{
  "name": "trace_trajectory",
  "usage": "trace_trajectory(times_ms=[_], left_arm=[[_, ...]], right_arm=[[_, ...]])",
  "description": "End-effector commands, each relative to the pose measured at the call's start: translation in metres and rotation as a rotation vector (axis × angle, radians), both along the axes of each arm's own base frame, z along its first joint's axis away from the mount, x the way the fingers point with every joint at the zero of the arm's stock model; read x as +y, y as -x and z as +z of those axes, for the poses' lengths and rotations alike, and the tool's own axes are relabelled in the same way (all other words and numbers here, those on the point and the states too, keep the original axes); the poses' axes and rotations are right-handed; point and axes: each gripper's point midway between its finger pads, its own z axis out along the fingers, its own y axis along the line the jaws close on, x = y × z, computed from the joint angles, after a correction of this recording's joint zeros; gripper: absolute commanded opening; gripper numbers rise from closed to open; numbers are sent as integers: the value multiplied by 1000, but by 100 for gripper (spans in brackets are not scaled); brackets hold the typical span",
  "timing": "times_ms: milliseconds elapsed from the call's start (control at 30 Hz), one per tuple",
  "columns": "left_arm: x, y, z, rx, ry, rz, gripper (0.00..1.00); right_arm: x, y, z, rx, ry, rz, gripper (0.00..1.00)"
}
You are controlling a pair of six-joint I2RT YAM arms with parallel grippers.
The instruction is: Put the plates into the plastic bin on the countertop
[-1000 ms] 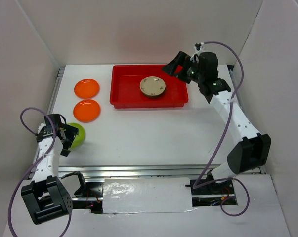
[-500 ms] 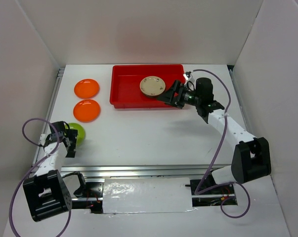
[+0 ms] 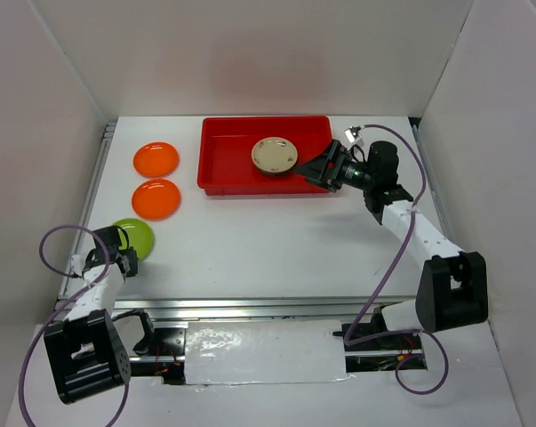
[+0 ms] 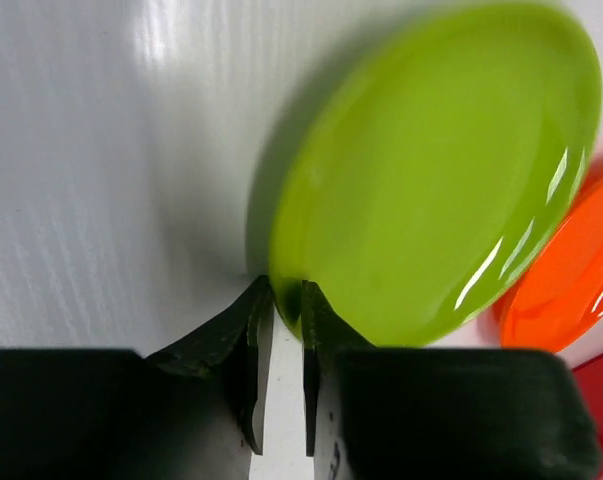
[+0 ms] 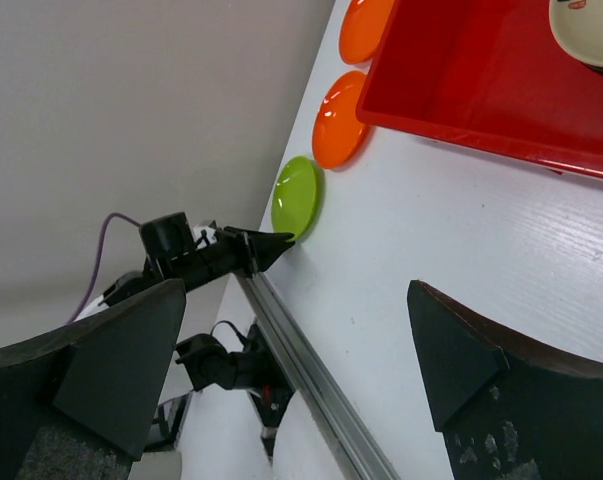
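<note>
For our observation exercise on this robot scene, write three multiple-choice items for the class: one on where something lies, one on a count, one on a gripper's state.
1. Where is the cream plate?
A) inside the red bin
B) left of it
C) held in a gripper

2. How many orange plates lie outside the bin?
A) one
B) three
C) two

3. The right gripper is:
A) shut on a plate
B) open and empty
C) shut on the bin's rim

Answers:
1 A, it rests on the bin's floor.
2 C, both lie left of the bin.
3 B, its fingers stand wide apart with nothing between them.
</note>
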Motion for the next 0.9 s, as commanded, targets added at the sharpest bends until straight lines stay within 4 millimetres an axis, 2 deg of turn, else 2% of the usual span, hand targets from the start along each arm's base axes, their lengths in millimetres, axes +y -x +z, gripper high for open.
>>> trace_trajectory(times_ms=[0, 67, 100, 133, 200, 367, 400, 467, 500, 600, 633, 667, 700, 733, 767, 800, 833, 867], left_arm=[[2, 16, -6, 21, -8, 54, 26], [3, 19, -7, 19, -17, 61, 16], [3, 20, -7, 22, -18, 64, 14], [4, 20, -4, 22, -25, 63, 3], [6, 27, 1, 47, -38, 69, 0], [22, 28, 57, 14, -142, 88, 0], [28, 21, 81, -27, -177, 89, 0], [29, 14, 108, -78, -242, 24, 0], [29, 7, 129, -116, -278, -32, 0], [21, -34, 181, -305, -366, -185, 0], [5, -53, 196, -363, -375, -313, 0], [0, -73, 192, -340, -352, -373, 0], [-9, -97, 222, -412, -373, -436, 0], [-32, -128, 207, -379, -319, -595, 0], [-47, -152, 213, -406, -319, -670, 0], [-60, -178, 247, -475, -367, -764, 0], [-98, -207, 223, -443, -296, -900, 0], [-115, -225, 224, -457, -291, -968, 0]], right_arm=[[-2, 6, 25, -94, -29, 13, 100], [-4, 7, 26, -97, -29, 7, 100], [-6, 6, 27, -98, -28, 0, 100], [-7, 7, 27, -97, -28, -3, 100], [-8, 6, 27, -96, -27, -9, 100], [-10, 1, 22, -79, -23, -19, 100], [-11, 0, 22, -74, -26, -22, 100], [-12, -2, 21, -64, -28, -28, 100], [-15, -4, 21, -61, -26, -40, 100], [-23, -10, 19, -43, -12, -91, 100], [-26, -12, 16, -16, -5, -109, 100], [-30, -16, 15, -4, 1, -131, 100], [-34, -20, 13, 8, 5, -160, 100], [-40, -23, 10, 24, 8, -186, 100], [-43, -24, 10, 31, 7, -203, 100], [-48, -27, 9, 39, 10, -230, 100], [-54, -27, 6, 53, 13, -253, 100], [-58, -27, 6, 54, 18, -268, 100]])
